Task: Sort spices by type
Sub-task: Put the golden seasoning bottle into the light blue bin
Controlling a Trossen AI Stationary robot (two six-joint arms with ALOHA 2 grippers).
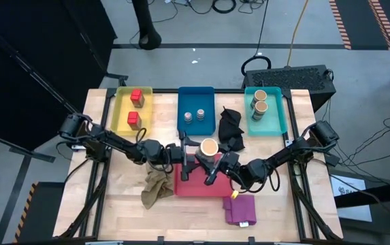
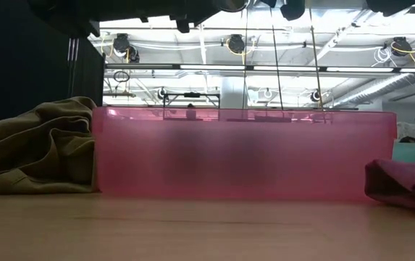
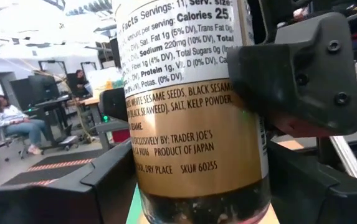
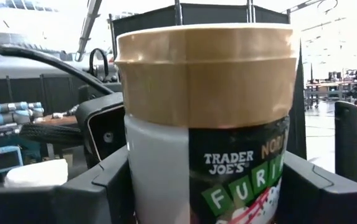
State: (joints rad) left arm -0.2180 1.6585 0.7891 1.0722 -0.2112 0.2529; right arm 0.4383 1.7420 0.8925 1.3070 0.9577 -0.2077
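Above the red tray (image 1: 193,185), near the middle of the tabletop (image 1: 303,204), a tan round jar (image 1: 209,147) hung between the two arms. The right end effector (image 1: 220,158) was squeezed tight on the jar. The left end effector (image 1: 196,153) sat around the same jar from the other side, but I cannot tell if it was gripping or loose.

The jar had a smooth tan lid and a paper label with white and gold parts. Dark flakes showed through the clear bottom of it. From the wrist views the jar filled most of the picture, so its top or bottom was cut off.

At the far side stood three plastic trays. The yellow tray (image 1: 121,109) held two red cubes (image 1: 137,97). The blue tray (image 1: 205,102) held two tiny silver round tins (image 1: 193,116), side by side. The teal tray (image 1: 276,116) held two more tan jars (image 1: 260,102), standing up.

A crumpled black cloth (image 1: 231,128) lay between the blue and teal trays. A soft beige cloth (image 1: 155,188) lay bunched against the red tray's left side. A purple cloth (image 1: 241,209) lay folded near its right corner.

From the low view the red tray's wall looked pink and cloudy. What lay inside it was too blurry to make out.
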